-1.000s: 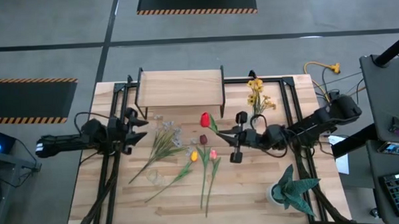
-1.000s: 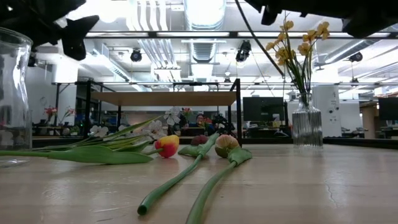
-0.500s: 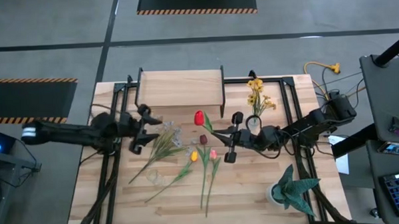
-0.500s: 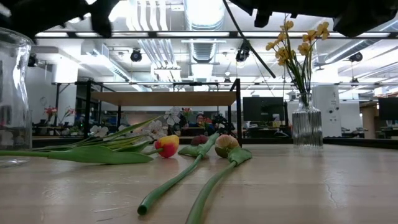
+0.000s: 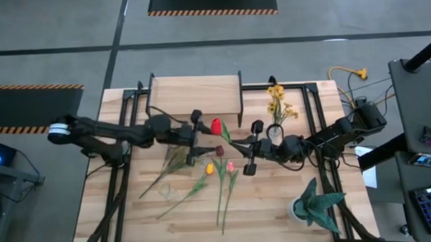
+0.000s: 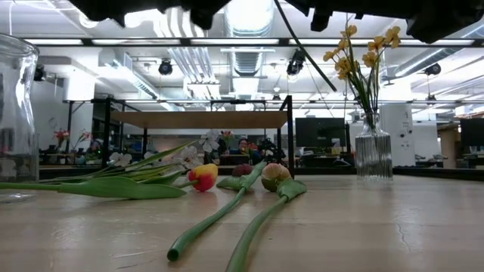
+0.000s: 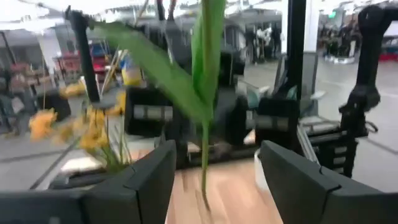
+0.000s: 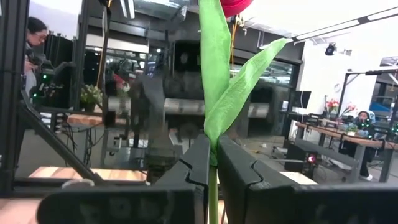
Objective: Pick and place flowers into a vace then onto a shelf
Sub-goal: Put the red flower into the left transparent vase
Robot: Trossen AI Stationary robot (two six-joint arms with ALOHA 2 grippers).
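My right gripper (image 5: 239, 143) is shut on a red tulip (image 5: 216, 126), which it holds above the table's middle. My left gripper (image 5: 204, 138) is open and faces it from the left. In the left wrist view its fingers (image 7: 140, 180) stand on either side of the tulip's stem (image 7: 204, 163), apart from it. More flowers lie on the table: a pale spray (image 5: 177, 155), a maroon tulip (image 5: 219, 150), a yellow tulip (image 5: 209, 168) and a pink tulip (image 5: 230, 166). A yellow bunch (image 5: 276, 104) stands in a ribbed glass vase (image 6: 372, 151). The shelf (image 5: 195, 93) is at the far middle. My right gripper pinches the red tulip's stem (image 8: 212, 163) between its two fingers, just below the leaves. The fingers come about level from the table's right and lie across the stem. The tulip is lifted clear of the table, its bloom (image 8: 233, 6) up and leaning toward my left gripper.
A spiky green potted plant (image 5: 315, 204) stands at the near right. A clear glass vessel (image 6: 15, 113) shows at the left of the low view. Black frame rails (image 5: 117, 182) run along both sides of the table.
My left gripper has swept from the table's left side toward the right and upward. It now faces the red tulip held by my right gripper. The tulip and the flowers on the table have stayed where they were.
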